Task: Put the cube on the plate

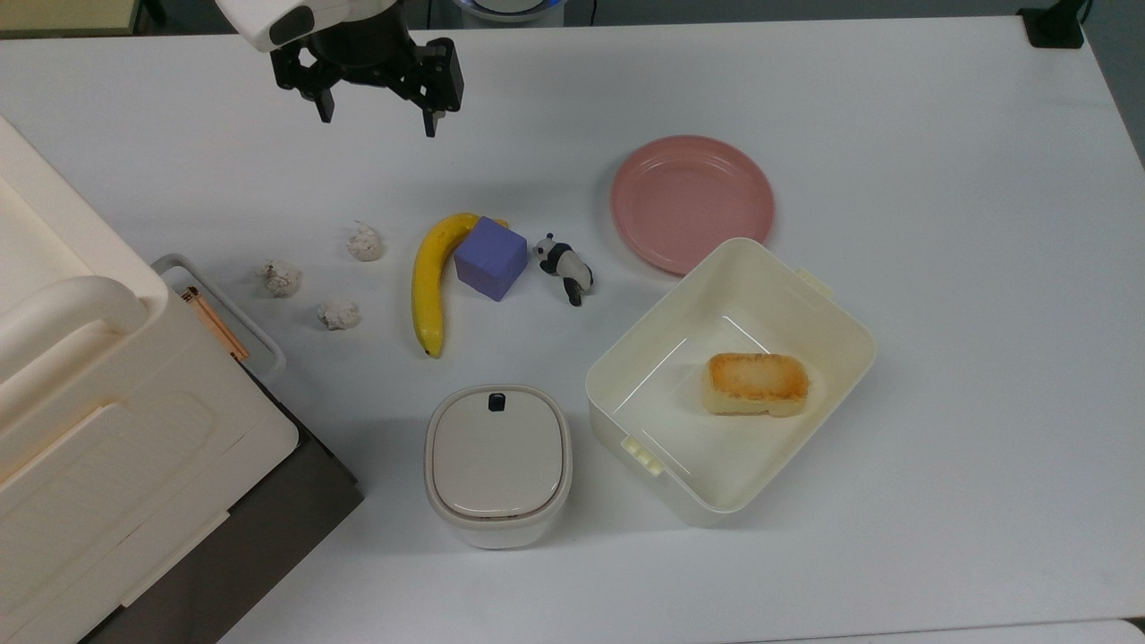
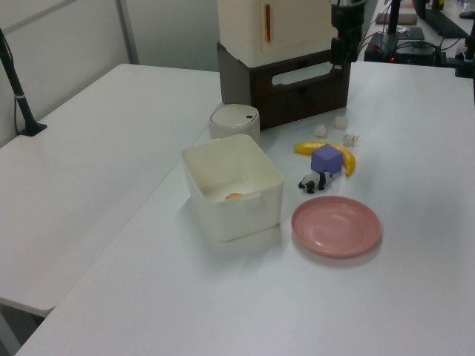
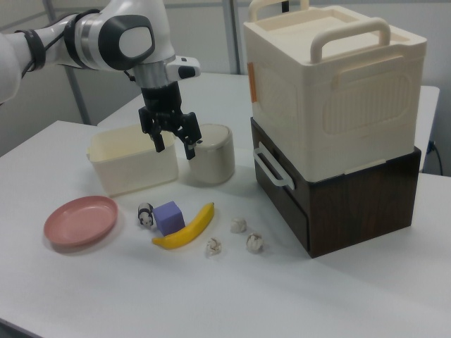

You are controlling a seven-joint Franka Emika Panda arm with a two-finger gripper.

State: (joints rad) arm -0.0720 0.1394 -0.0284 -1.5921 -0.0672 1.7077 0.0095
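Observation:
The purple-blue cube point(image 1: 489, 258) point(image 2: 326, 158) point(image 3: 169, 216) rests on the white table, touching the upper end of a yellow banana point(image 1: 431, 279) and close to a toy panda point(image 1: 565, 266). The round pink plate point(image 1: 692, 202) point(image 2: 336, 226) point(image 3: 80, 220) lies bare to the right of the panda in the top view. My gripper point(image 1: 379, 114) point(image 3: 175, 148) hangs open in the air, above and to the left of the cube in the top view, with nothing between its fingers.
A cream open tub point(image 1: 832, 309) holds a piece of bread point(image 1: 757, 384). A lidded cream pot point(image 1: 497, 463) stands below the banana. Three white crumpled lumps point(image 1: 365, 241) lie left of the banana. A cream case on a dark cabinet point(image 1: 107, 429) fills the top view's left.

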